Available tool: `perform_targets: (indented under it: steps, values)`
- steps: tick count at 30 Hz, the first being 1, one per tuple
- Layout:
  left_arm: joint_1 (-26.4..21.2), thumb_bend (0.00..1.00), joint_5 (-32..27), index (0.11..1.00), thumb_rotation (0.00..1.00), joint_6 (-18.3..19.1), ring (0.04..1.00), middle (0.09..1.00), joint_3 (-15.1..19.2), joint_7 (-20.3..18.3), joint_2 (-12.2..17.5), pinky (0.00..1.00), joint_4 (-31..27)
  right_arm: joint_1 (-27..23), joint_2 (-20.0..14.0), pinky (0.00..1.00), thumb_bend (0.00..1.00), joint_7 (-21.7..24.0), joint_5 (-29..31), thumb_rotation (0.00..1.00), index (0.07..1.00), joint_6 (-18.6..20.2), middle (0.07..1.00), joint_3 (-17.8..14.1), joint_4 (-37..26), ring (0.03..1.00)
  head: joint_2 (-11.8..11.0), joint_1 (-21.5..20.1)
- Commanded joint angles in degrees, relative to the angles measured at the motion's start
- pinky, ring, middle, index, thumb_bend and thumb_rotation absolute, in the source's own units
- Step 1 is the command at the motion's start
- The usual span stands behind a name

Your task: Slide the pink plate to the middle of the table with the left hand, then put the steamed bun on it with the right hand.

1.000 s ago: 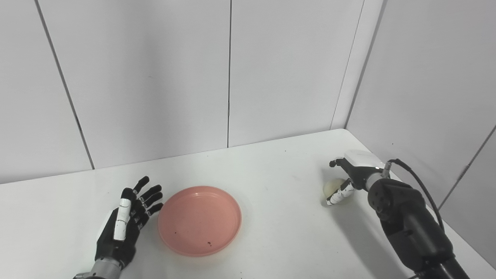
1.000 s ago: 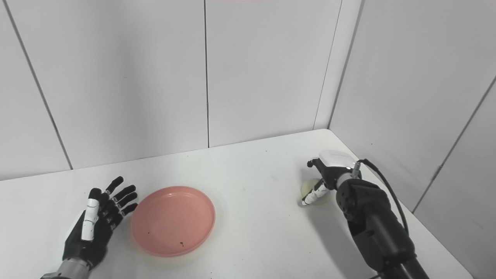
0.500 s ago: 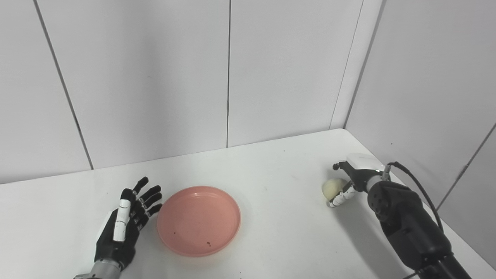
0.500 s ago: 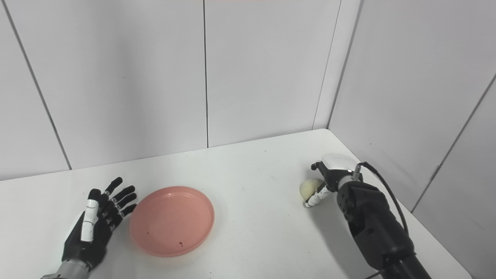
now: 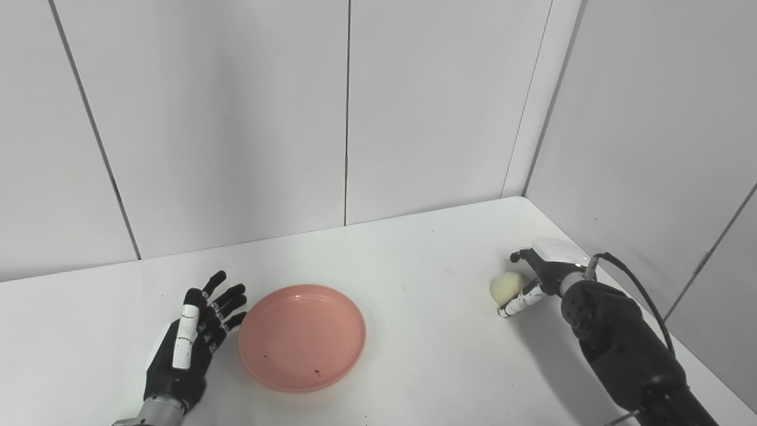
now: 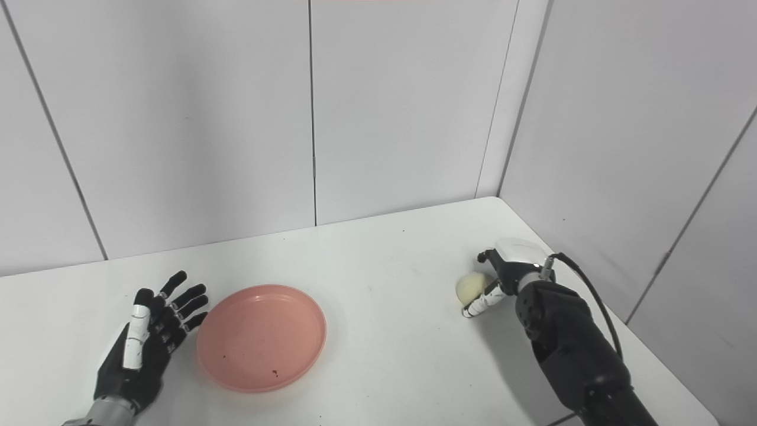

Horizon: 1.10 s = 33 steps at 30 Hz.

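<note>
At right side of table (image 5: 414, 266): right hand (image 5: 535, 278) beside steamed bun (image 5: 504, 287), fingers (image 5: 513, 306) against its side, bun still resting on surface. Near table middle: pink plate (image 5: 302, 336) flat and unoccupied; just beside its left rim, left hand (image 5: 189, 349) with fingers spread, grasping nothing. Judged step: plate slide done, bun grasp under way; next calls for closing fingers on bun and lifting it over plate, then lowering and releasing.

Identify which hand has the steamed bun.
Neither yet; the right hand is open beside the steamed bun. The left hand lies open beside the pink plate.
</note>
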Motion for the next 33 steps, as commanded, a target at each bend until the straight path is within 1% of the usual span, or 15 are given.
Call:
perform_targets:
  steps: [1, 6, 7, 9, 11, 13, 14, 15, 17, 18, 19, 21, 22, 25, 33]
  values:
    - [0.18, 0.81, 0.24, 0.899, 0.91, 1.23, 0.87, 0.833, -0.59, 0.22, -0.37, 0.82, -0.05, -1.59, -1.57, 0.73, 1.0, -1.54, 0.5, 0.32, 0.8, 0.12, 0.88, 0.62, 0.37, 0.864, 0.16, 0.12]
    - [0.16, 0.8, 0.0, 0.9, 0.91, 1.3, 0.866, 0.833, -0.57, 0.21, -0.41, 0.81, 0.03, -1.43, -1.45, 0.72, 1.0, -1.83, 0.84, 0.31, 0.799, 0.56, 0.882, 1.03, 0.83, 0.866, 0.1, 0.05]
    - [0.15, 0.8, -0.09, 0.9, 0.91, 1.36, 0.867, 0.833, -0.54, 0.17, -0.42, 0.81, 0.07, -1.39, -1.34, 0.66, 0.99, -2.19, 1.21, 0.28, 0.792, 0.53, 0.878, 0.87, 0.98, 0.824, 0.09, 0.06]
    - [0.12, 0.8, -0.17, 0.902, 0.91, 1.24, 0.867, 0.833, -0.52, 0.05, -0.42, 0.82, 0.19, -1.09, -1.3, 0.61, 0.98, -3.56, 2.41, 0.24, 0.781, 0.01, 0.859, 0.61, 1.0, 0.769, 0.09, 0.06]
    - [0.14, 0.8, -0.07, 0.901, 0.91, 1.27, 0.867, 0.832, -0.54, 0.15, -0.44, 0.82, 0.12, -0.84, -1.62, 0.54, 0.96, -4.83, 3.28, 0.19, 0.752, -0.59, 0.819, 0.89, 1.04, 0.699, 0.09, 0.06]
    - [0.16, 0.8, -0.04, 0.9, 0.91, 1.32, 0.865, 0.83, -0.53, 0.22, -0.46, 0.81, 0.05, -0.8, -2.04, 0.51, 0.94, -5.47, 3.72, 0.18, 0.732, -0.65, 0.766, 1.51, 1.14, 0.644, 0.09, 0.06]
    - [0.17, 0.8, 0.02, 0.901, 0.91, 1.34, 0.866, 0.831, -0.58, 0.25, -0.49, 0.82, 0.01, -0.91, -2.18, 0.4, 0.76, -5.47, 3.61, 0.09, 0.694, -0.25, 0.624, 1.88, 1.12, 0.505, 0.07, 0.11]
    - [0.17, 0.8, 0.08, 0.901, 0.91, 1.33, 0.866, 0.832, -0.62, 0.29, -0.52, 0.82, 0.01, -1.0, -2.25, 0.38, 0.72, -5.38, 3.55, 0.07, 0.686, 0.13, 0.595, 2.1, 1.06, 0.476, 0.09, 0.14]
    - [0.13, 0.8, 0.19, 0.899, 0.91, 1.37, 0.865, 0.83, -0.67, 0.41, -0.56, 0.81, 0.02, -1.12, -2.14, 0.25, 0.6, -4.81, 3.37, 0.01, 0.633, 0.59, 0.497, 2.1, 0.8, 0.324, 0.09, 0.18]
    - [0.13, 0.8, 0.21, 0.898, 0.91, 1.39, 0.865, 0.829, -0.67, 0.46, -0.56, 0.81, -0.01, -1.19, -2.09, 0.22, 0.59, -4.39, 3.27, 0.01, 0.617, 0.64, 0.484, 2.04, 0.75, 0.288, 0.13, 0.22]
    - [0.13, 0.8, 0.22, 0.898, 0.91, 1.4, 0.864, 0.83, -0.68, 0.49, -0.56, 0.81, -0.03, -1.24, -2.07, 0.21, 0.56, -4.11, 3.19, 0.0, 0.542, 0.66, 0.477, 2.01, 0.72, 0.274, 0.13, 0.22]
    - [0.15, 0.8, 0.11, 0.899, 0.91, 1.35, 0.864, 0.83, -0.71, 0.32, -0.52, 0.81, -0.1, -1.4, -2.02, 0.22, 0.54, -3.29, 2.85, 0.0, 0.507, 0.67, 0.462, 1.96, 0.74, 0.286, 0.17, 0.19]
    - [0.15, 0.8, -0.01, 0.901, 0.91, 1.34, 0.864, 0.83, -0.67, 0.23, -0.52, 0.81, -0.1, -1.41, -2.01, 0.24, 0.53, -3.02, 2.79, 0.0, 0.518, 0.67, 0.43, 1.94, 0.75, 0.307, 0.17, 0.19]
    - [0.2, 0.8, -0.18, 0.899, 0.91, 1.7, 0.863, 0.828, -0.58, 0.28, -0.57, 0.82, -0.32, -1.49, -2.43, 0.26, 0.53, -2.35, 2.82, 0.0, 0.514, 0.65, 0.426, 2.51, 0.95, 0.326, 0.25, 0.18]
    - [0.27, 0.81, -0.21, 0.903, 0.9, 1.98, 0.859, 0.829, -0.57, 0.16, -0.41, 0.81, -0.49, -0.99, -3.67, 0.28, 0.53, -1.46, 4.24, 0.0, 0.488, 0.55, 0.471, 3.74, 0.56, 0.356, 0.39, 0.08]
